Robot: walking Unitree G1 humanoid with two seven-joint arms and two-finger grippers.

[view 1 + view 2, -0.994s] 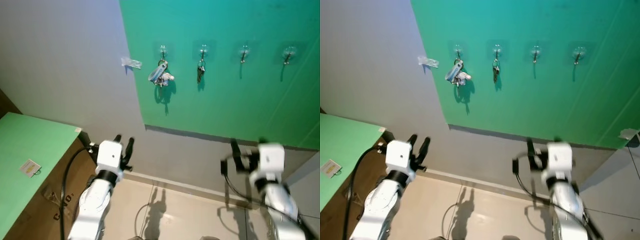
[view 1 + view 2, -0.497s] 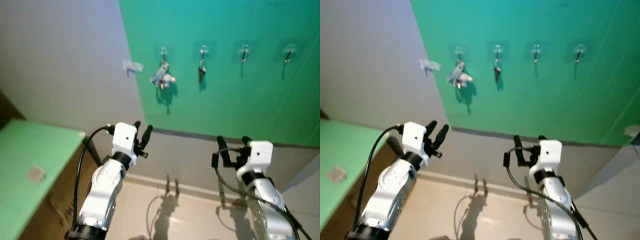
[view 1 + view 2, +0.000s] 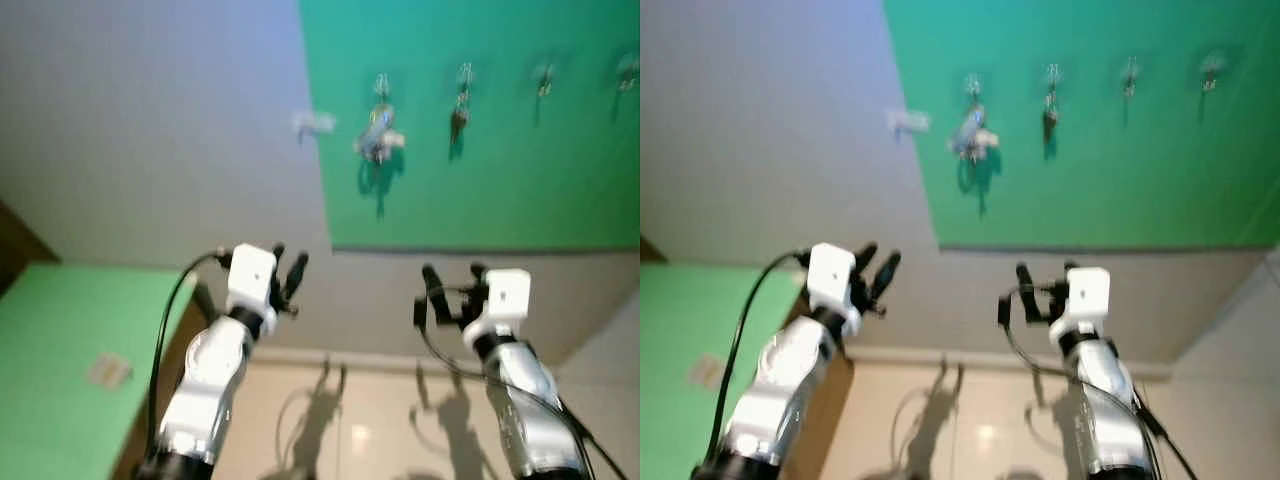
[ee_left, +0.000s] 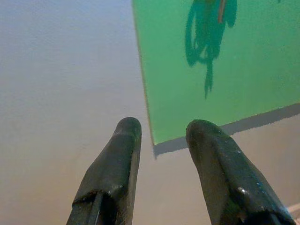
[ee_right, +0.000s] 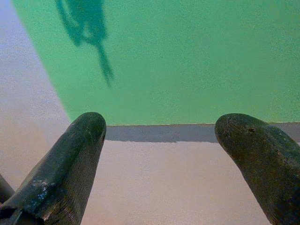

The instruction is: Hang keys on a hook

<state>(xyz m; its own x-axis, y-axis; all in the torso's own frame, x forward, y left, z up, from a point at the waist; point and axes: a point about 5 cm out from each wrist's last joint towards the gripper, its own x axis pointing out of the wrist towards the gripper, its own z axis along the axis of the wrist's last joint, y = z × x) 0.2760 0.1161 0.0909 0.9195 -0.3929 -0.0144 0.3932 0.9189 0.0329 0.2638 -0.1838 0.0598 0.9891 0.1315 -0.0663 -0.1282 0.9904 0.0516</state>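
A bunch of keys with a white fob (image 3: 378, 135) hangs on the leftmost hook of a green wall panel (image 3: 500, 180). A darker single key (image 3: 460, 115) hangs on the second hook. Further right are two bare hooks (image 3: 545, 80) (image 3: 628, 70). Both arms are raised before the wall, below the panel. My left gripper (image 3: 288, 265) is open and holds nothing; the left wrist view looks past its fingers (image 4: 126, 136) at the panel's lower corner. My right gripper (image 3: 452, 280) stands wide open and empty, with its fingers (image 5: 84, 136) framing the panel's bottom edge.
A green-topped table (image 3: 50, 400) stands at the left with a small tag (image 3: 108, 370) on it. A small clear piece (image 3: 315, 122) sticks to the grey wall left of the panel. Pale tiled floor (image 3: 350, 430) lies below. The head views are blurred.
Both arms rose over the last second, the left one more. The whole picture has shifted right, so the camera has turned left. Both grippers stay open and empty.
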